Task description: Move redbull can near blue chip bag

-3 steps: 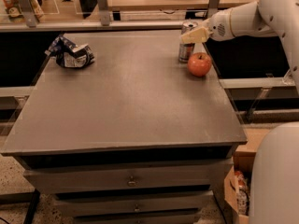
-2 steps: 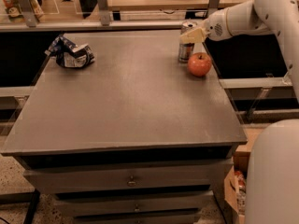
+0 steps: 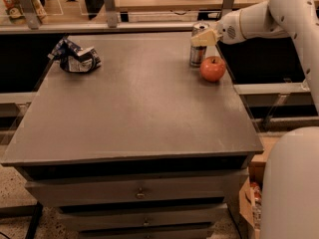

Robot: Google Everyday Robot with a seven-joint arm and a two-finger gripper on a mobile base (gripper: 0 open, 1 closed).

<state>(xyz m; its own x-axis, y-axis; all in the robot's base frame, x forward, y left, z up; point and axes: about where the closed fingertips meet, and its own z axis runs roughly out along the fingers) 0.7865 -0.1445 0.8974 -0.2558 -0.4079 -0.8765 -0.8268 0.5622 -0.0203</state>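
The redbull can (image 3: pixel 197 53) is a slim silver can standing upright near the far right edge of the grey table (image 3: pixel 139 108). My gripper (image 3: pixel 202 38) reaches in from the right on the white arm and is at the can's upper part, overlapping it. The blue chip bag (image 3: pixel 75 58) lies crumpled at the far left of the table, well apart from the can.
A red-orange apple (image 3: pixel 213 68) sits just right of and in front of the can, almost touching it. A rail with posts (image 3: pixel 107 4) runs behind the table. The robot's white body (image 3: pixel 291 183) fills the lower right. Drawers (image 3: pixel 139 193) are below the tabletop.
The gripper has shifted slightly down and left at the can. The can, apple and chip bag have not visibly moved.
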